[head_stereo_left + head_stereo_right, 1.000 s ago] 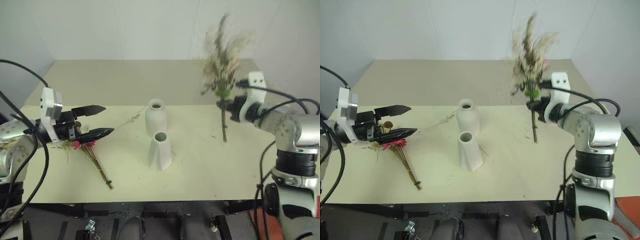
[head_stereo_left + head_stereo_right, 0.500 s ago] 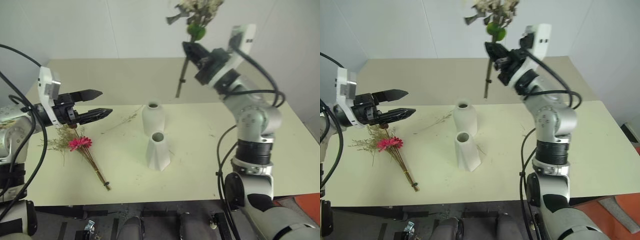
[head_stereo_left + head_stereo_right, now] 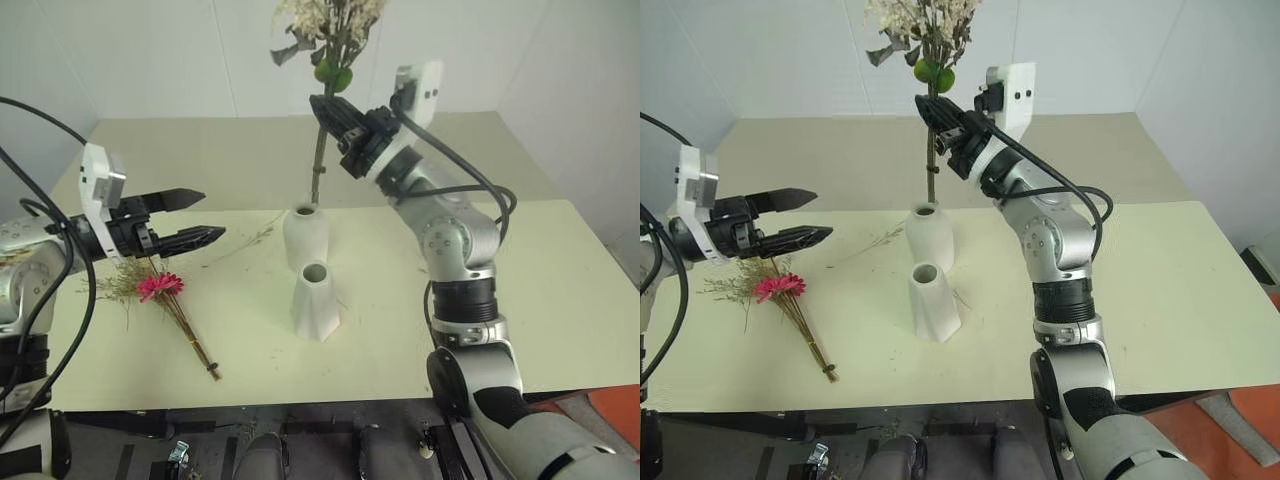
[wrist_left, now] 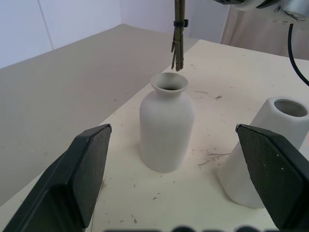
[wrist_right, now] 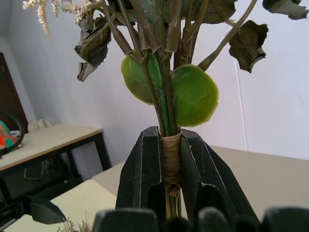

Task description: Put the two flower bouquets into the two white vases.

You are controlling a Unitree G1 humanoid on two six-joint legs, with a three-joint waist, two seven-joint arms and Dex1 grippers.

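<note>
Right now neither bouquet is in: the right gripper (image 3: 330, 112) pinches the green-stemmed bouquet (image 3: 322, 60) just above the bottle-shaped vase (image 3: 305, 237) mid-table; the magenta bouquet (image 3: 165, 298) lies near the table's (image 3: 560, 290) left edge, the left gripper (image 3: 200, 214) spread above it, tapered vase (image 3: 317, 300) empty.

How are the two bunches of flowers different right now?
The green-stemmed bouquet is held upright in the air by the right gripper, stems just above the bottle-shaped vase; the magenta daisy bouquet lies flat on the table, ungripped. Its stems are brown. Neither is in a vase.
</note>
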